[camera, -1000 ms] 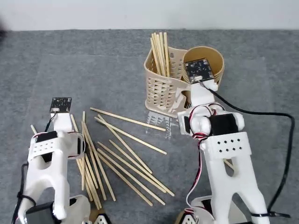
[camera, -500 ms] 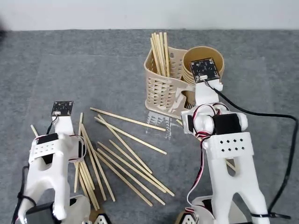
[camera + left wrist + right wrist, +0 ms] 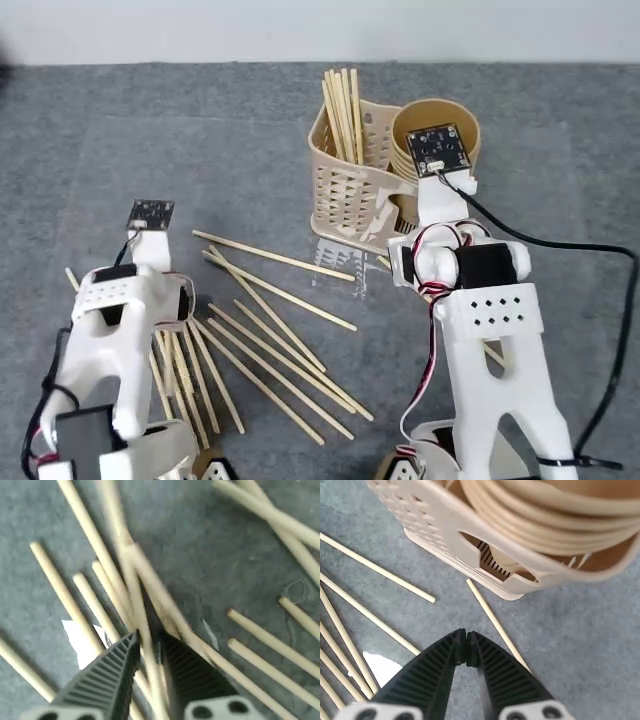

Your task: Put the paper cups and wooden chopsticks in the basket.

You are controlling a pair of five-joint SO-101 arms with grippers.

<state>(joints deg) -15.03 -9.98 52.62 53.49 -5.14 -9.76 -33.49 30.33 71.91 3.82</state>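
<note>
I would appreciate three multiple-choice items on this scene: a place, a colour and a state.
1. Where is the stack of paper cups? A behind the basket; B inside the basket; C in a gripper.
2. What colour is the mat? A red; B green; C grey.
3. How is the right gripper? A shut, empty; B wide open; C shut on a cup.
Answers: B, the stack stands in the basket; C, the mat is grey; A, its fingers meet on nothing.

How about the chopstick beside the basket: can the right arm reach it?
Probably yes. The chopstick lies flat just ahead of the right tool, one end near the basket, nothing across it. The tool is shut and must open first.
</note>
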